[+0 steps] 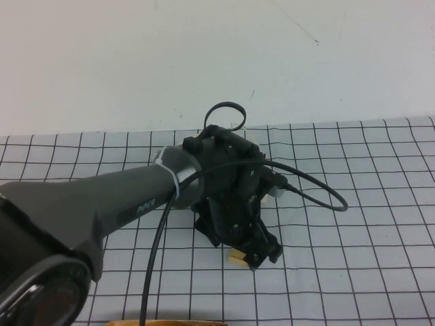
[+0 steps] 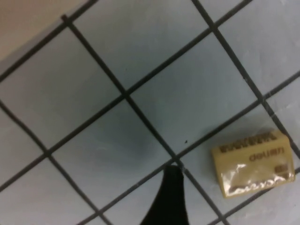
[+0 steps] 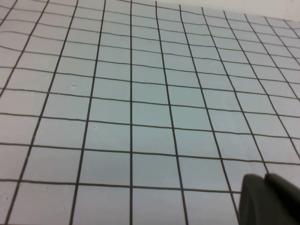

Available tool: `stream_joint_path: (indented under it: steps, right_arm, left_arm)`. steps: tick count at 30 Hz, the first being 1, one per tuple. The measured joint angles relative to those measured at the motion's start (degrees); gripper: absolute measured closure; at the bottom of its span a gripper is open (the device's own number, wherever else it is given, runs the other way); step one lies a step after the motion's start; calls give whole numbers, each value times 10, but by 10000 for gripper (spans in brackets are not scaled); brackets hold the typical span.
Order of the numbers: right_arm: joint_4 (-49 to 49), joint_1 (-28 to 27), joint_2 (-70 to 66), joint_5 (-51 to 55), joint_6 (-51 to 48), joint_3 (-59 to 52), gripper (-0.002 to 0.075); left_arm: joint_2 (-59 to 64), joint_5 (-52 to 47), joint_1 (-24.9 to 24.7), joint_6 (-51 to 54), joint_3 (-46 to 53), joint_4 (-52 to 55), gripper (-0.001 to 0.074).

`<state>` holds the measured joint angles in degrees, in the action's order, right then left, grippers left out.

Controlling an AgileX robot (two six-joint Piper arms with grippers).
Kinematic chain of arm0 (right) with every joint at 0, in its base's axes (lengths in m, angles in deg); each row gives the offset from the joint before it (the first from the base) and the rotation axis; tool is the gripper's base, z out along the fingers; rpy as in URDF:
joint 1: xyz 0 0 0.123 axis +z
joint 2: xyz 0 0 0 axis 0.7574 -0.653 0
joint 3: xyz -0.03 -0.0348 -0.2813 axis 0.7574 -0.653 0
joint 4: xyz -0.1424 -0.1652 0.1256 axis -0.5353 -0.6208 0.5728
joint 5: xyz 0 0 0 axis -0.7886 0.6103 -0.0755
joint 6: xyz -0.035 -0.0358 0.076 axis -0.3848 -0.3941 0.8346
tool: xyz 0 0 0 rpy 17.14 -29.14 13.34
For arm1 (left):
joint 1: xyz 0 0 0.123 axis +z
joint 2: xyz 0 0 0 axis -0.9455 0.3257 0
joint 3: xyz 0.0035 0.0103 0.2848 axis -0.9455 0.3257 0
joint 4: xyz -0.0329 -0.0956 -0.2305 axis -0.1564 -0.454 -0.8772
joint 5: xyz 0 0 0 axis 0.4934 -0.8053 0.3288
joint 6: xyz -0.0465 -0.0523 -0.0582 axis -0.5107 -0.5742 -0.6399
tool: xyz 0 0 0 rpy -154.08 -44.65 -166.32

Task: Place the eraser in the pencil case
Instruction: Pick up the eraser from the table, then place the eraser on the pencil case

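Near the middle of the gridded bench [image 1: 353,204], the left end effector [image 1: 253,252] hangs low over the eraser [image 1: 236,257], which lies flat on the sheet with only a tan corner peeking out beside the black fingertips in the high view. The left wrist view shows the eraser [image 2: 253,163] more plainly: it rests on the grid, printed face up and wrapped in shiny film, with one dark fingertip [image 2: 172,197] just beside it but not touching. That fingertip stands clear of the block, so nothing is gripped; the jaws are spread wide enough to straddle the eraser.

The pencil case [image 1: 262,166] is almost wholly hidden behind the left arm; only slivers of cream fabric show past the wrist, with the arm's own cable loop [image 1: 226,112] standing above, toward the far side of the bench. Whether its mouth is open cannot be seen.

The right end effector [image 3: 269,199] shows only as a dark edge in its own wrist view, over bare grid; it does not appear in the high view, and its fingers are shut.

My judgement is that the main risk lies in alignment. The eraser sits off to one side of the visible fingertip, so a descent from here could land a finger on top of it or nudge it away. The slick film may let it slip or twist out of a weak pinch. The arm also blocks the view of the case, making the carry harder to judge.
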<state>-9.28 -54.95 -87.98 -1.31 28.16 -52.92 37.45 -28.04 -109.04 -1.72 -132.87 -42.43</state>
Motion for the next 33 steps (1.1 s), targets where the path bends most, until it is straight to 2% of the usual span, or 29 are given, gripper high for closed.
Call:
stream_joint_path:
  steps: [7, 10, 13, 19, 24, 28, 33]
  right_arm:
    - [0, 0, 0, 0, 0, 0, 727]
    - [0, 0, 0, 0, 0, 0, 727]
    - [0, 0, 0, 0, 0, 0, 727]
    - [0, 0, 0, 0, 0, 0, 727]
    - [0, 0, 0, 0, 0, 0, 727]
    - [0, 0, 0, 0, 0, 0, 727]
    - [0, 0, 0, 0, 0, 0, 727]
  left_arm:
    - [19, 11, 0, -1, -3, -4, 218]
    - [21, 13, 0, -1, -3, 4, 307]
    - [21, 14, 0, -1, -3, 20, 460]
    - [12, -9, 0, 1, -16, 44, 459]
    - [-47, -25, 0, 16, -60, 58, 459]
    - [-82, -30, 0, 18, -110, 121, 459]
    - [-81, -12, 26, 17, -137, 141, 459]
